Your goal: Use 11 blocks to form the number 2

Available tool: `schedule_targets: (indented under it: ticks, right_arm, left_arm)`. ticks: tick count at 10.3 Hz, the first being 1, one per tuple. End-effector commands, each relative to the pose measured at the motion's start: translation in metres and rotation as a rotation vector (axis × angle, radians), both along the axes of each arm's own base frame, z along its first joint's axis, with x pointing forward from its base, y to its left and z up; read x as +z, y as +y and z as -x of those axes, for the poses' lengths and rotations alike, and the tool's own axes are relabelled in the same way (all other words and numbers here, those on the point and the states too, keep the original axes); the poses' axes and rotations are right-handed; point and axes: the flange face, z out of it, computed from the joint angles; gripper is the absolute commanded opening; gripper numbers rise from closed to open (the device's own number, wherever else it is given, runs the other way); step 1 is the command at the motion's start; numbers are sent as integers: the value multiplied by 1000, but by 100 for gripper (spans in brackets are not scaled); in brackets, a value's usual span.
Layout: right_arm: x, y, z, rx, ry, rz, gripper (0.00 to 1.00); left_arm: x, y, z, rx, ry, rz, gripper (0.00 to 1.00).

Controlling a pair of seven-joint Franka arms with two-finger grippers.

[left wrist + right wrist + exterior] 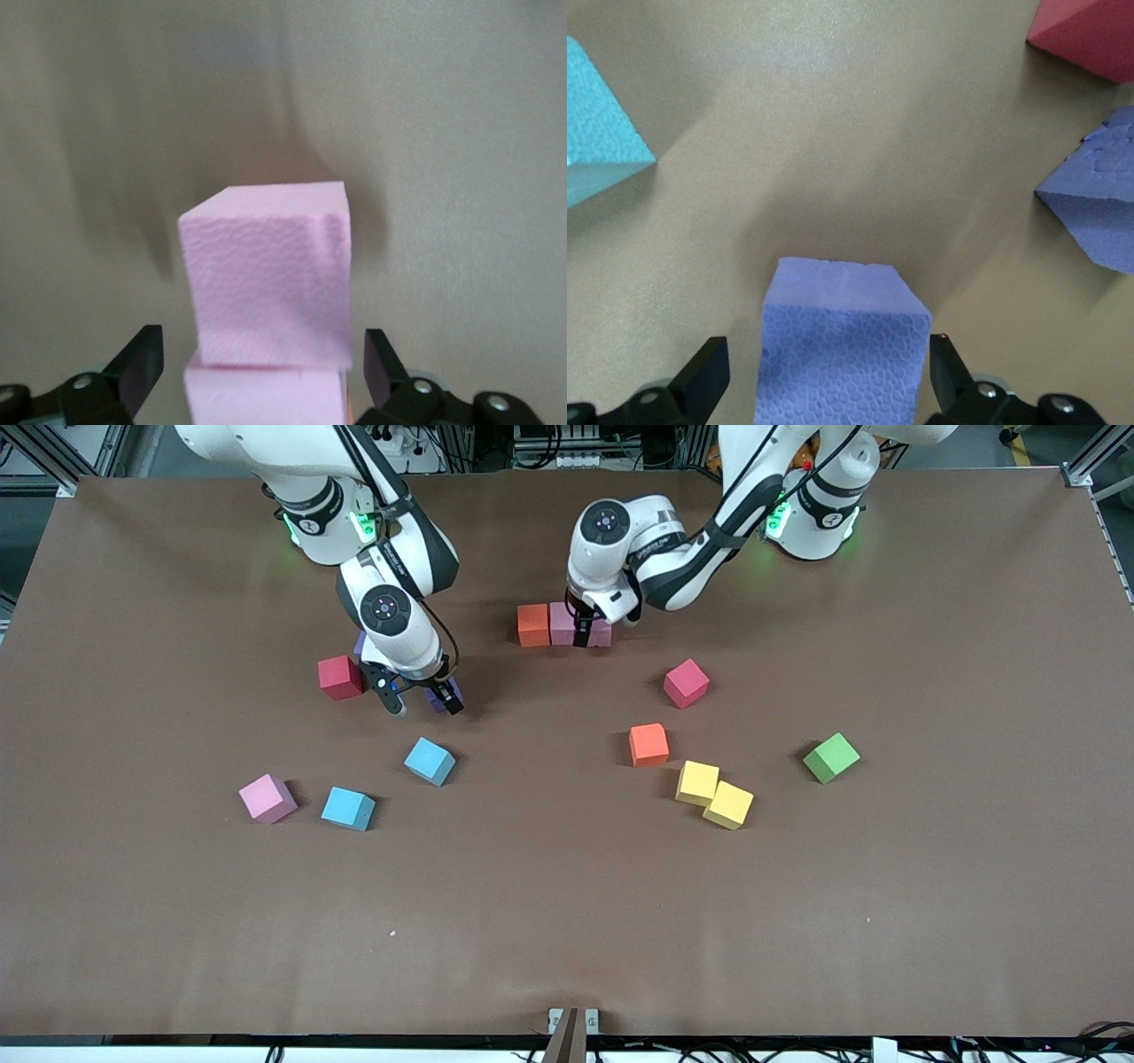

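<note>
The left arm comes from its base and bends down toward the middle of the table [133,921], so the left gripper [586,634] stands at a short row of blocks: an orange block [533,625] and two pink blocks [266,283] side by side. In the left wrist view its fingers [142,363] are apart on both sides of the pink blocks and do not press them, so this gripper is open. The right arm leans forward and down, and the right gripper [422,702] is low at a purple block [843,354], beside a crimson cube [340,677]. Its fingers [704,376] also stand wide on each side of the purple block, with gaps, not gripping. Nearer the front camera lie loose blocks: two light blue blocks [430,761], one pink, one orange, two yellow blocks [714,794] touching, and a green block [831,757].
</note>
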Motion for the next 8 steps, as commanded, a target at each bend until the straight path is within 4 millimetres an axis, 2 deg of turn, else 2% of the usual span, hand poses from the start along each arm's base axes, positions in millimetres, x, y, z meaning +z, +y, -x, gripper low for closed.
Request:
schedule_targets:
  ticks: [1, 4, 6, 7, 8]
  right_arm:
    - [15, -6, 4, -11, 5, -11, 100]
    - [16, -10, 9, -8, 4, -12, 100]
    - [16, -16, 7, -17, -4, -17, 100]
    - [16, -16, 9, -16, -11, -20, 100]
    - [14, -16, 9, -18, -15, -22, 100]
  left_arm:
    - [36, 14, -19, -87, -60, -49, 100]
    - [71, 7, -59, -153, -66, -80, 100]
    - [97, 13, -103, -252, -86, -62, 100]
    - [108, 25, -139, -336, -124, -41, 100]
    - [123, 33, -167, -395, -157, -29, 100]
